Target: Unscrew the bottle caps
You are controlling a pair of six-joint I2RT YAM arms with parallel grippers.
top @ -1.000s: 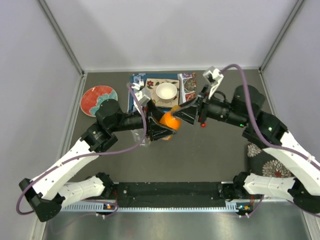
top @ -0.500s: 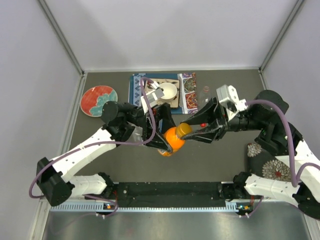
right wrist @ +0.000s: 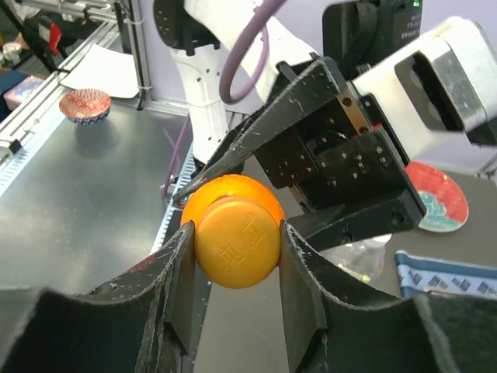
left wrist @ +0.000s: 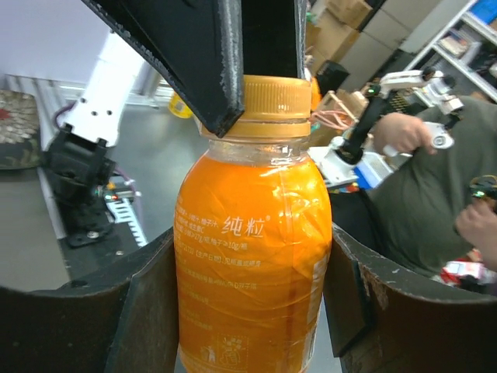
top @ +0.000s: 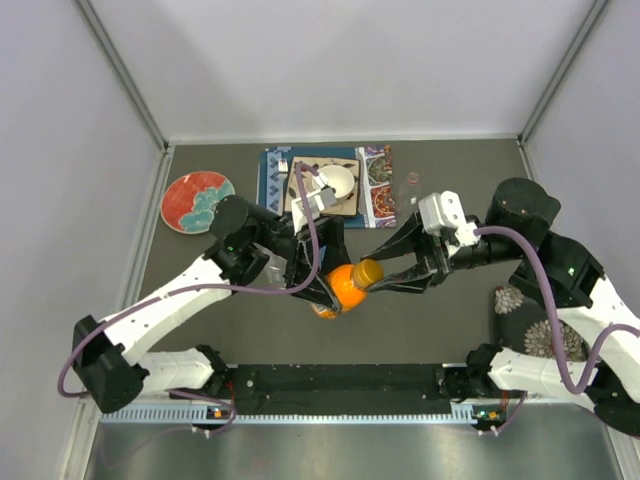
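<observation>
Orange cap (right wrist: pixel 237 241) pinched, orange bottle (left wrist: pixel 252 264) held.
We saw right gripper (right wrist: pixel 236 233) clamped on cap, left gripper (left wrist: pixel 250 268) squeezing bottle body.

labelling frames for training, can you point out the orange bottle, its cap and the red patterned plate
orange bottle (left wrist: pixel 252 256), left wrist view, middle of its body
orange cap (right wrist: pixel 237 242), right wrist view, centre of its top face
red patterned plate (top: pixel 197 200), top external view, centre of its face

right claw (right wrist: pixel 236 247) | clamped on orange cap (right wrist: pixel 237 233) | orange bottle (right wrist: pixel 227 186) behind
</observation>
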